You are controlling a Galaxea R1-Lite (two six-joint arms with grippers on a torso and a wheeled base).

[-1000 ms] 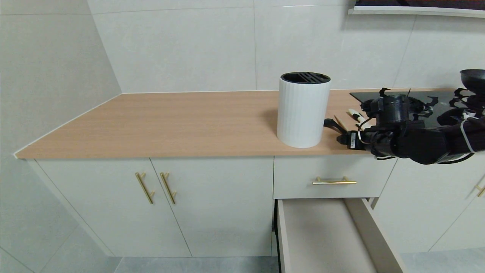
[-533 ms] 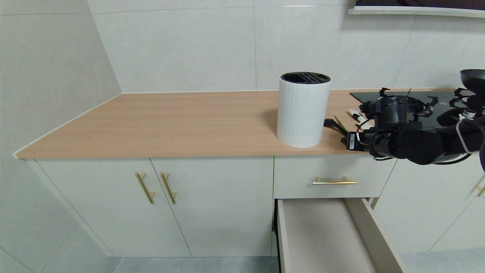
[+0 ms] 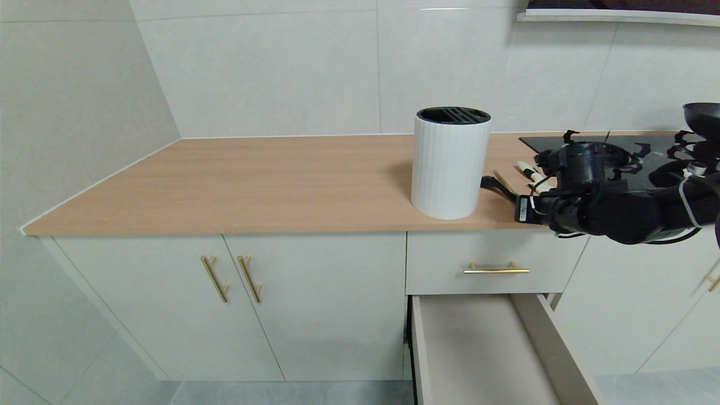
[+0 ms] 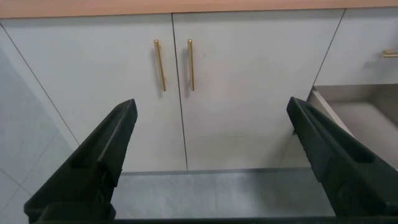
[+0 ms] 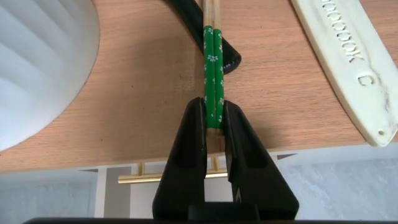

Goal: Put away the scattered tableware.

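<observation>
A pair of wooden chopsticks (image 5: 212, 56) with green flowered bands lies near the counter's front edge, just right of the white ribbed utensil holder (image 3: 450, 163). My right gripper (image 5: 214, 115) is shut on the chopsticks' near end; in the head view the right gripper (image 3: 514, 199) hangs at the counter edge with the chopsticks (image 3: 502, 180) pointing away. Under the sticks lies a black utensil handle (image 5: 229, 59). A white ceramic piece (image 5: 348, 62) rests beside them. My left gripper (image 4: 211, 155) is open, low in front of the cabinet doors.
An open drawer (image 3: 534, 337) stands out below the counter, under a closed one with a gold handle (image 3: 496, 270). A black cooktop (image 3: 624, 154) with a dark pot (image 3: 703, 118) lies to the right. The wooden counter (image 3: 253, 180) stretches left of the holder.
My right gripper has closed on the chopsticks. The holder and drawer have not moved.
</observation>
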